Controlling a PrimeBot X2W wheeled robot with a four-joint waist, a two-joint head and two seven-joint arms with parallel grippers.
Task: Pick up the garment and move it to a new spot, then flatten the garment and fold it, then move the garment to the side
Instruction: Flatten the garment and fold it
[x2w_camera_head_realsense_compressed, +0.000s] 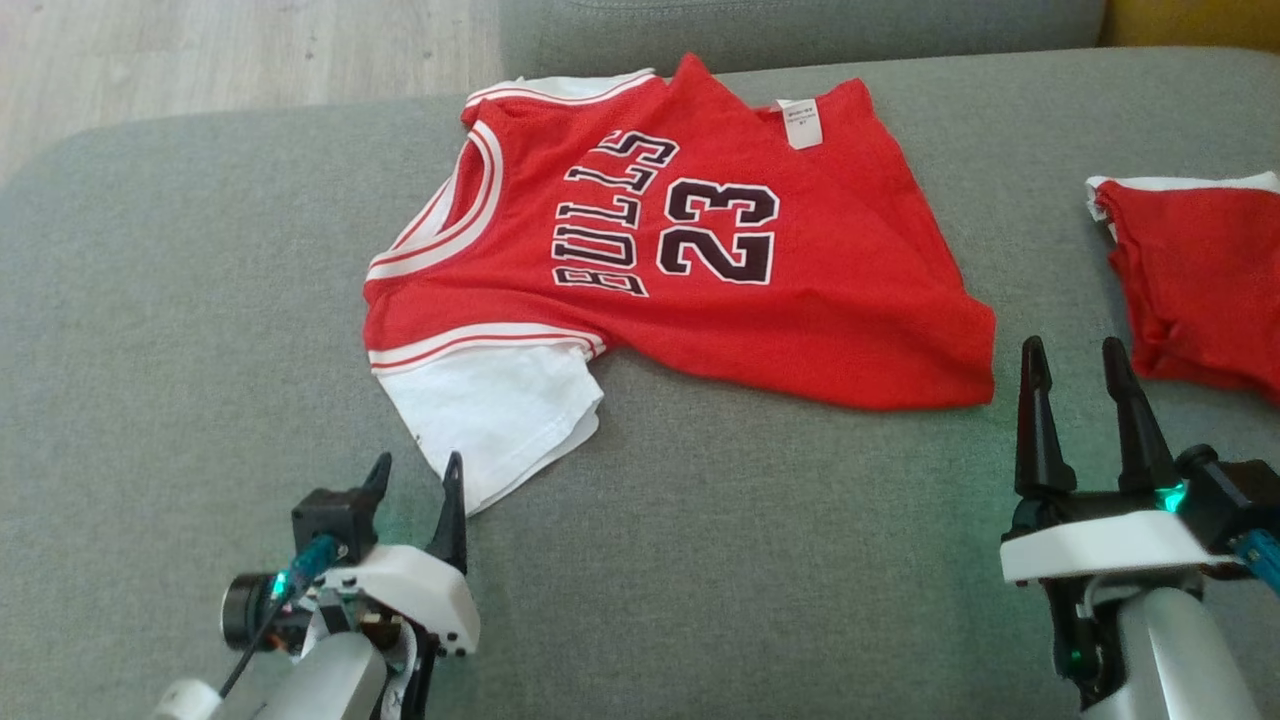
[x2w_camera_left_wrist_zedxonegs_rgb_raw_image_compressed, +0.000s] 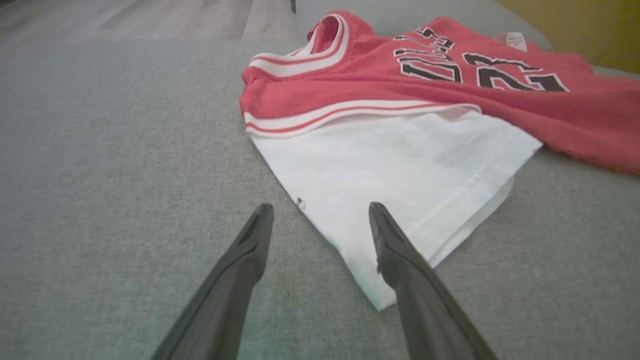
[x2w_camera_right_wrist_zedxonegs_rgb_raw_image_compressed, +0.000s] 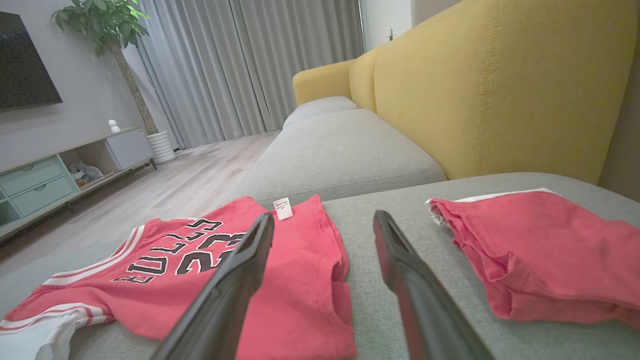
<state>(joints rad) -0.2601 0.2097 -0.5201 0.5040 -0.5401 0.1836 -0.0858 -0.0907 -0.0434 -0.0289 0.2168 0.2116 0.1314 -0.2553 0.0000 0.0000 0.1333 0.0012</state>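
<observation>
Jersey (x2w_camera_head_realsense_compressed: 680, 260) of red mesh with white sleeves and black "BULLS 23" lettering, spread mostly flat mid-seat on the grey woven sofa cushion (x2w_camera_head_realsense_compressed: 180, 350), white label (x2w_camera_head_realsense_compressed: 800, 123) flipped out at the hem. Left gripper (x2w_camera_head_realsense_compressed: 417, 465) just beside the near white sleeve (x2w_camera_head_realsense_compressed: 500, 410), fingers spread wide, grasping nothing. Right gripper (x2w_camera_head_realsense_compressed: 1073, 350) likewise released, empty, between the jersey's hem and a crumpled red cloth (x2w_camera_head_realsense_compressed: 1200, 280).

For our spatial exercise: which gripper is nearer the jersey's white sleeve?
Left. The left gripper, jaws open, is beside the white sleeve; the right gripper sits apart, off the hem of the jersey.
</observation>
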